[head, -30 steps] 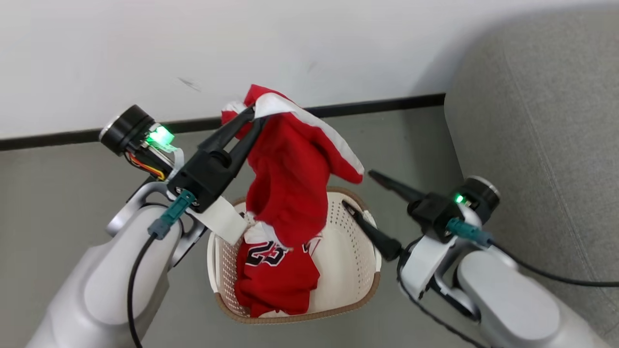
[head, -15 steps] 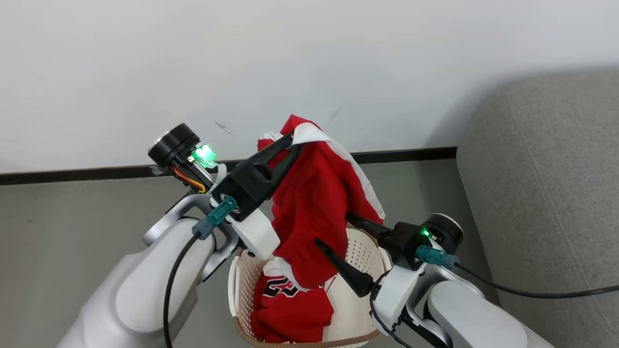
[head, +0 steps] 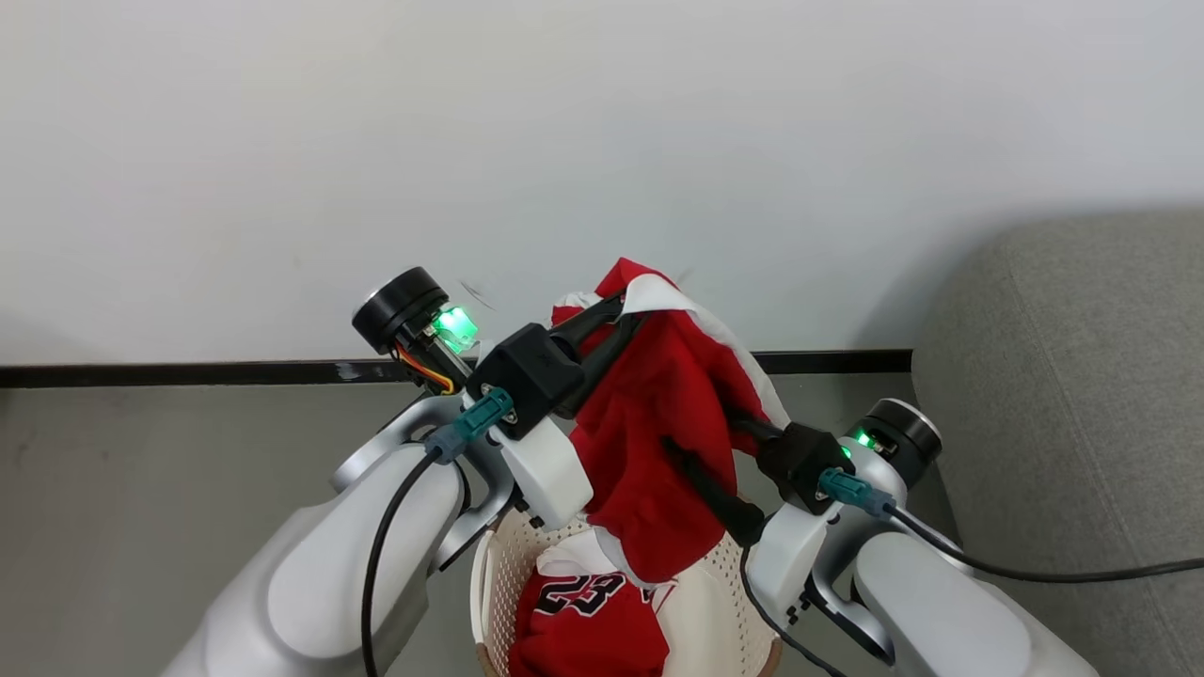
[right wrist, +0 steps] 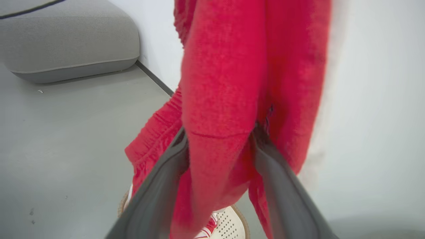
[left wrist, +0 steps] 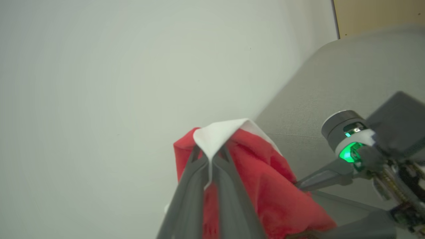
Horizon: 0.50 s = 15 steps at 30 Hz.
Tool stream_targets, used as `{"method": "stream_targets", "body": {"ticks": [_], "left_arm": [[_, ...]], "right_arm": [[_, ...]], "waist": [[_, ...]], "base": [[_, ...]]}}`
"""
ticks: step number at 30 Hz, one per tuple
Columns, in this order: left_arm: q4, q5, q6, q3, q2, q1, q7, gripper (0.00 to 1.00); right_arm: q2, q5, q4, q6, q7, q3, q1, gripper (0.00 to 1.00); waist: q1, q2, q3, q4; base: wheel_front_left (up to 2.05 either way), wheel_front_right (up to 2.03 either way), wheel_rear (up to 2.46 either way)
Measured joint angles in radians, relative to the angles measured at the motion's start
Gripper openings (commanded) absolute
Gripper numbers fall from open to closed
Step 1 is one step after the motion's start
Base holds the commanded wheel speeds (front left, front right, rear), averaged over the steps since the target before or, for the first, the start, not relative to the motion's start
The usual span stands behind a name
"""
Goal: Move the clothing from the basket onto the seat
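With the left gripper (head: pixel 625 313) pinching a red garment (head: pixel 649 489) above the basket (head: pixel 508 574) and the right gripper (head: pixel 701 434) spread around its hanging cloth, the next move, I judge, is closing, then carrying to the seat (head: pixel 1082 395).

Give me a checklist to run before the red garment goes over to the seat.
1. The left gripper is shut on the white edge of the red garment: ok.
2. The right gripper has a finger on either side of the hanging cloth: ok, not yet clamped.
3. Garment's low end clear of the basket: cannot tell.
4. The jersey lies in the basket, not lifted along: ok.
5. The seat is in view to the robot's right: ok.
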State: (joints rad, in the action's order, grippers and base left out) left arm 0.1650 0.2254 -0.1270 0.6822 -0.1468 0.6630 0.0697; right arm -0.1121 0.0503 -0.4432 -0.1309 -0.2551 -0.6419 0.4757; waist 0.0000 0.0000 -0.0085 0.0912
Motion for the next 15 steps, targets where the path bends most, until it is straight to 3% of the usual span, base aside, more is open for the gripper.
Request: {"method": "stream_targets", "body": {"ticks": [8, 15], "left_arm": [[0.031, 0.098, 0.0, -0.013, 0.011, -0.071, -0.014, 0.0], [0.082, 0.146, 0.0, -0.06, -0.025, -0.132, -0.024, 0.0]], "right_arm": [[0.016, 0.018, -0.016, 0.0, 0.0, 0.033, -0.057, 0.0], [0.013, 0.056, -0.005, 0.0, 0.0, 0.028, -0.089, 0.0]], "waist": [[0.0, 0.0, -0.033, 0.02], [0.0, 0.0, -0.044, 0.009]], "base": [[0.0, 0.0, 0.0], [0.0, 0.0, 0.0]]}}
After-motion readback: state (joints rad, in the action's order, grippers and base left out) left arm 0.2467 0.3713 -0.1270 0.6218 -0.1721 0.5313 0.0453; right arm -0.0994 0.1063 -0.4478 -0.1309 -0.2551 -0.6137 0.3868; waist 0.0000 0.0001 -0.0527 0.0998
